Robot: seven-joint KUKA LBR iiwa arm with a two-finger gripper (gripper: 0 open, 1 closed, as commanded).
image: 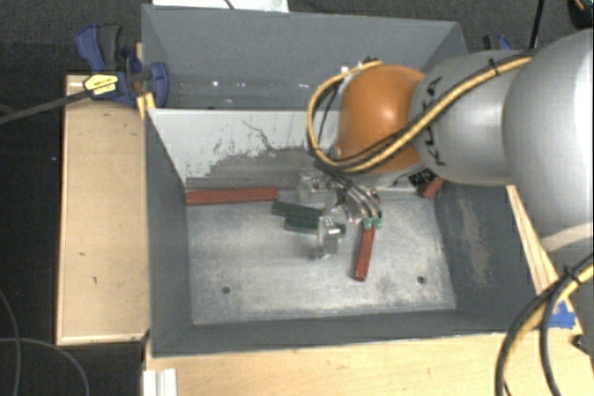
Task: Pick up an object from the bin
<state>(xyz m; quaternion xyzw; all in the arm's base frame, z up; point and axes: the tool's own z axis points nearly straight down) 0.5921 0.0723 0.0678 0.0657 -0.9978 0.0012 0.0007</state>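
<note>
The hand (pixel 329 235) sits low at the middle of the bin (pixel 169 255); I cannot tell how far open it is or whether it has hold of anything. Just to its left, perhaps touching, lies a dark green block (pixel 297 217), with its long axis running roughly left to right in the view. It looks light, stiff and not fragile, and is best taken across its narrow width at mid-length. Just to the right lies a short red stick (pixel 363 257), pointing toward the near wall. Farther left, a long red bar (pixel 232 196) lies crosswise.
</note>
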